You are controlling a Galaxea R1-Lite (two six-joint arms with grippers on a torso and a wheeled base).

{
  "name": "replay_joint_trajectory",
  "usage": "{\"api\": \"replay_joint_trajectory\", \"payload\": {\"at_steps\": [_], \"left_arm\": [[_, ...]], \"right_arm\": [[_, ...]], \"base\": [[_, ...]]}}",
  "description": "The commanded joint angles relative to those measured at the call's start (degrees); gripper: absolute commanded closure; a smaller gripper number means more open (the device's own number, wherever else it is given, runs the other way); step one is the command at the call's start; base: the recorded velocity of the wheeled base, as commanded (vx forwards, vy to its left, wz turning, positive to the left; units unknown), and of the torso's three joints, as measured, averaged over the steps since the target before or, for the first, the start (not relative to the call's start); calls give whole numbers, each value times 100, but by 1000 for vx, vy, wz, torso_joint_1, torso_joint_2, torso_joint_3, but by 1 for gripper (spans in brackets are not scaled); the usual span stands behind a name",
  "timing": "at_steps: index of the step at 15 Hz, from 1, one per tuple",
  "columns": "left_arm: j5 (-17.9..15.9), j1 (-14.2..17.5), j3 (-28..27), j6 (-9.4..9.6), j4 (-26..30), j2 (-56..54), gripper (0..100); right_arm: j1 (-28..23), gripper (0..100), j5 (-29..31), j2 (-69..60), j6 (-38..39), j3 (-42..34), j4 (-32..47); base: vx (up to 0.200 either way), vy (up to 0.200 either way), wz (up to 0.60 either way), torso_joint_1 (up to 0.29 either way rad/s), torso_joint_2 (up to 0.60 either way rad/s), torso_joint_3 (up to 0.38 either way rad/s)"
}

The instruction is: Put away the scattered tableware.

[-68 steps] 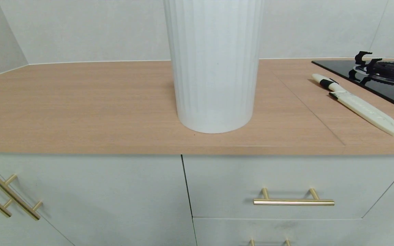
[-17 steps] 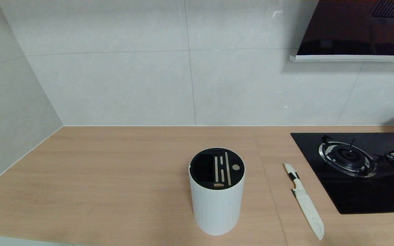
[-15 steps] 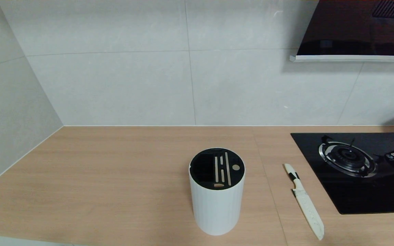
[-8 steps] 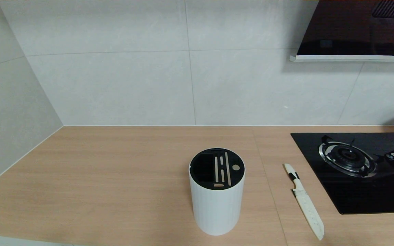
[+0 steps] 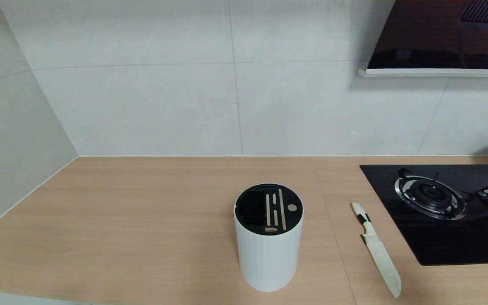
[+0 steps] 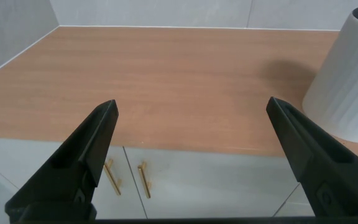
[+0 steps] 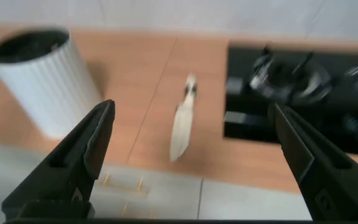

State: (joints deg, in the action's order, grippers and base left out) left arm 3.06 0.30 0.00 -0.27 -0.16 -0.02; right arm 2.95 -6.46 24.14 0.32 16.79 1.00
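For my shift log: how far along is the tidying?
Done: nothing; slots in the holder look empty. In hand: nothing; left gripper and right gripper are open before the counter. To do: the knife, flat beside the holder, needs picking up and slotting in.

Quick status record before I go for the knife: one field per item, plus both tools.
knife: flat on countertop, between holder and stove, handle toward the wall
holder: white cylinder, upright, nothing standing in its slots
left tool: open, empty
right tool: open, empty, knife ahead of it
task state: knife not yet put away
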Motion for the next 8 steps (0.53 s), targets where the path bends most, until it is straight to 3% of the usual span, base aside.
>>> {"api": "replay_joint_trajectory", "payload": {"at_steps": [1, 3, 8], "left_arm": [[2, 5, 0, -8, -2, 2, 0], [2, 5, 0, -8, -2, 2, 0], [2, 5, 0, 0, -2, 2, 0]], "right_arm": [[619, 0, -119, 2772, 30, 756, -232], [909, 0, 48, 4108, 30, 1055, -548], [953, 0, 171, 6648, 21, 1362, -1867]], "base": [[0, 0, 0, 0, 0, 0], [0, 0, 0, 0, 0, 0], [0, 0, 0, 0, 0, 0]]}}
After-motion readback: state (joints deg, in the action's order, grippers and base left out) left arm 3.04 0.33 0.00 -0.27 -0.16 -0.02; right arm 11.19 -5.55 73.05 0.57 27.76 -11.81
